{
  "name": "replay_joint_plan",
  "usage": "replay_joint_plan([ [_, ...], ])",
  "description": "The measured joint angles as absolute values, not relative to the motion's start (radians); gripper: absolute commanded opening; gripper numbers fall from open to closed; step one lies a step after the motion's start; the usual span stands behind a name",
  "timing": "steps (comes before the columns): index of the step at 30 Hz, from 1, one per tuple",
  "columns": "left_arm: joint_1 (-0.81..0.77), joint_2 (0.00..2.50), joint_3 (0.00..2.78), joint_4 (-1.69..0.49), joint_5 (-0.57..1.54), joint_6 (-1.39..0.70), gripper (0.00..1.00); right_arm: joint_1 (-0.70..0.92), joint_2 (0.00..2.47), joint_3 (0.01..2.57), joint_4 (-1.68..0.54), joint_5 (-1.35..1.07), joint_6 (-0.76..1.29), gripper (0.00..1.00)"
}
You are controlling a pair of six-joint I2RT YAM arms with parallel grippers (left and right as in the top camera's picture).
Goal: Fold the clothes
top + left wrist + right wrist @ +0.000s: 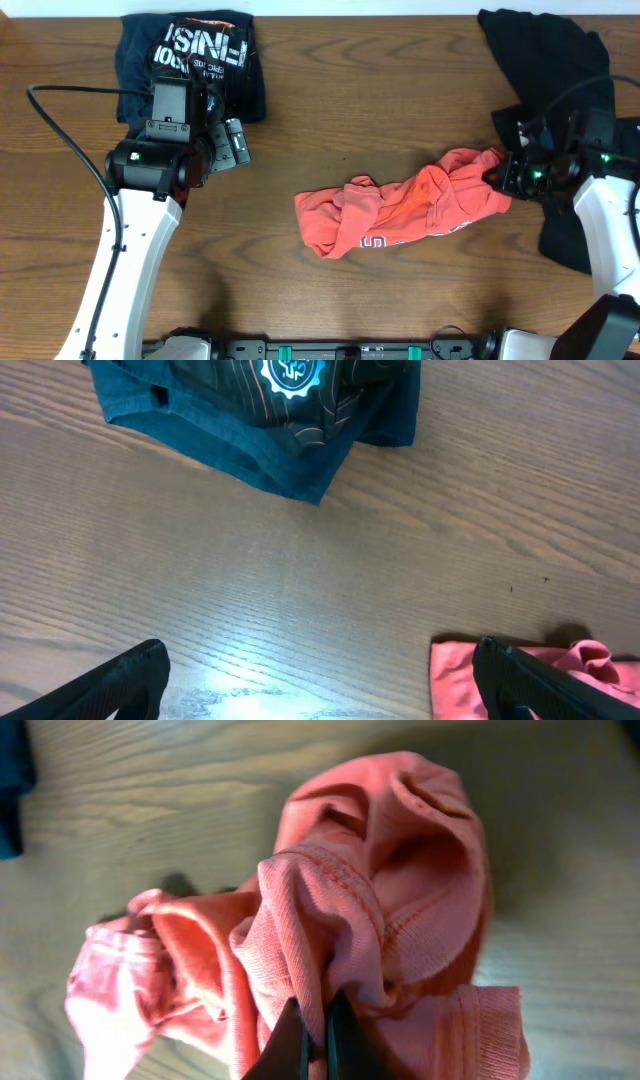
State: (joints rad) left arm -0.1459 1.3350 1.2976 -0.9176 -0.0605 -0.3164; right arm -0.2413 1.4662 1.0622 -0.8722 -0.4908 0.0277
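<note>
A coral-red T-shirt lies crumpled in a long heap across the middle of the wooden table, with white lettering showing on its near edge. My right gripper is shut on a fold of fabric at the shirt's right end. In the right wrist view the two fingers pinch a ridge of red shirt between them. My left gripper hovers open over bare wood at the left, apart from the shirt. Its wide-spread fingertips frame the table, and the shirt's left edge shows beside the right finger.
A folded dark navy shirt with white print lies at the back left, just behind my left gripper, and shows as navy shirt in the left wrist view. A black garment is heaped at the back right and under my right arm.
</note>
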Motion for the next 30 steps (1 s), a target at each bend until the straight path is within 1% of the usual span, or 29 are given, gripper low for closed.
replay_joint_plan([
  [4,-0.146,1.335,1.298,-0.917,-0.061,-0.316,0.98,-0.105,1.466,1.102,-0.860,-0.486,0.015,0.01],
  [11,-0.137,1.335,1.298,-0.931,-0.136,-0.317,0.98,0.241,1.469,1.104,-0.780,-0.465,0.098,0.01],
  [13,-0.114,1.335,1.298,-0.929,-0.159,-0.318,0.98,0.345,1.483,1.105,-0.741,-0.445,0.136,0.01],
  [18,-0.030,1.342,1.291,-0.908,-0.187,-0.323,0.98,0.525,1.559,1.105,-0.649,-0.415,0.213,0.01],
  [25,0.049,1.412,1.287,-0.908,-0.196,-0.326,0.98,0.691,1.649,1.105,-0.554,-0.398,0.280,0.01],
  [30,0.059,1.472,1.286,-0.907,-0.198,-0.326,0.98,0.735,1.649,1.133,-0.550,-0.401,0.286,0.01],
])
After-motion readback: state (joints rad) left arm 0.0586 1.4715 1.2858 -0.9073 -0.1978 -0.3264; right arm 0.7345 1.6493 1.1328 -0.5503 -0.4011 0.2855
